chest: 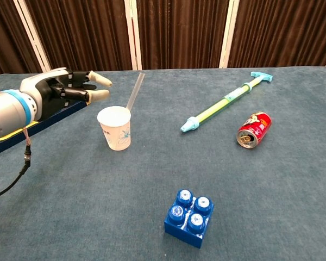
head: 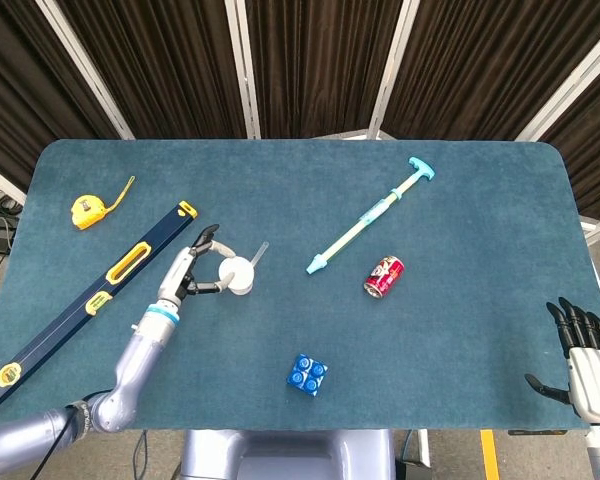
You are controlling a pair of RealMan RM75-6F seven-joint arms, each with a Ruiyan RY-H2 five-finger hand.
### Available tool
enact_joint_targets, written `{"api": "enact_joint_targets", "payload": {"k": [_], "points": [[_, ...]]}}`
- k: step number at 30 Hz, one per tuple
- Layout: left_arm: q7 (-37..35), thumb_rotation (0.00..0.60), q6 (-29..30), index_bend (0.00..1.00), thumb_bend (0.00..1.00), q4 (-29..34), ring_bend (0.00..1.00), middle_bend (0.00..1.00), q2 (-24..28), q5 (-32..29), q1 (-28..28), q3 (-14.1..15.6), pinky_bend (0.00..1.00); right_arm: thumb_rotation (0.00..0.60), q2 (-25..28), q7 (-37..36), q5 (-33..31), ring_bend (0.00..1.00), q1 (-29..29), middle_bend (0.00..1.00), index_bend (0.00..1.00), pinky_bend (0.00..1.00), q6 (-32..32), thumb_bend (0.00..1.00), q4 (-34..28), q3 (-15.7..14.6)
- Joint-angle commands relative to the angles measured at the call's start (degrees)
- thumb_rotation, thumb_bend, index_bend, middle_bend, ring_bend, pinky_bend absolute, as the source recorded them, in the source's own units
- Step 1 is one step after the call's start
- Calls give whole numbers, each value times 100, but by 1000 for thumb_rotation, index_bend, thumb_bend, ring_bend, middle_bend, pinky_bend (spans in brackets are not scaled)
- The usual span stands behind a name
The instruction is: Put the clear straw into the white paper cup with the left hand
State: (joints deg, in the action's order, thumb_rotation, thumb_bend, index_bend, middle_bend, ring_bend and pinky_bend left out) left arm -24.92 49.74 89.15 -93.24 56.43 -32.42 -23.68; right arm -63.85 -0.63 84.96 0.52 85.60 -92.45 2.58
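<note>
The white paper cup stands upright on the blue table. The clear straw stands in the cup and leans on its right rim, its upper end tilted to the right. My left hand hovers just left of the cup with fingers spread, touching neither cup nor straw. My right hand hovers over the table's front right corner, fingers apart and holding nothing.
A long navy spirit level lies behind my left arm, a yellow tape measure beyond it. A teal pump toy, a red can and a blue toy block lie to the right of the cup.
</note>
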Motion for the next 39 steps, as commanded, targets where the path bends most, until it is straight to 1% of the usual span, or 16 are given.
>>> {"api": "enact_joint_targets", "payload": {"k": [1, 2, 4, 6, 9, 10, 13, 15, 18, 21, 25, 31, 35, 39], "points": [[-47, 600, 74, 408, 344, 89, 0, 0, 134, 190, 75, 52, 0, 600, -1, 1, -2, 0, 1, 0, 0, 0, -1, 88, 1, 1], [-25, 600, 115, 396, 344, 118, 0, 0, 190, 281, 97, 83, 0, 600, -2, 0, -3, 0, 0, 0, 0, 0, -1, 87, 2, 1], [119, 600, 206, 342, 344, 156, 0, 0, 314, 460, 125, 166, 0, 600, -1, -2, -2, 0, 2, 0, 0, 0, -2, 87, 3, 2], [588, 600, 289, 295, 344, 153, 0, 0, 538, 741, 120, 374, 0, 600, -1, -3, -1, 0, 1, 0, 0, 0, -1, 88, 4, 2], [1667, 600, 472, 264, 345, 273, 0, 0, 982, 1097, 144, 784, 0, 600, -2, 9, -2, 0, 2, 0, 0, 0, 0, 88, 1, 3], [2059, 600, 496, 259, 346, 373, 0, 0, 1157, 1107, 164, 919, 0, 600, -4, 13, -4, 0, 1, 0, 0, 0, 0, 88, 0, 3], [2961, 600, 591, 215, 344, 657, 0, 0, 1531, 1009, 215, 1184, 0, 600, -6, 27, -3, 0, -2, 0, 0, 0, 7, 87, -4, 2], [3762, 600, 813, 192, 344, 889, 0, 0, 1826, 1024, 306, 1449, 0, 600, -10, 44, -4, 0, -5, 0, 0, 0, 14, 87, -7, 3], [4425, 600, 1247, 163, 335, 1146, 0, 0, 2057, 1156, 523, 1743, 0, 600, -15, 66, -5, 0, -7, 0, 0, 0, 19, 87, -12, 4], [4639, 600, 1599, 115, 323, 1377, 0, 0, 2237, 1270, 782, 1983, 0, 600, -17, 77, -4, 0, -7, 0, 0, 0, 23, 88, -16, 5], [4788, 600, 2028, 68, 311, 1396, 0, 0, 2436, 1622, 1034, 2193, 0, 600, -15, 63, 4, 0, -9, 0, 0, 0, 25, 87, -11, 2], [4866, 600, 2496, 54, 304, 1289, 0, 0, 2515, 2100, 1259, 2327, 0, 600, -2, 53, 9, 0, 0, 0, 0, 0, 7, 88, -21, -1], [4867, 600, 2663, 51, 304, 1096, 0, 0, 2409, 2428, 1305, 2375, 0, 600, -3, 77, -1, 0, 2, 0, 0, 0, 4, 87, -34, 4], [4808, 600, 2728, 51, 304, 989, 0, 0, 2349, 2562, 1343, 2373, 0, 600, -5, 96, -7, 0, 1, 0, 0, 0, 6, 88, -45, 6]]}}
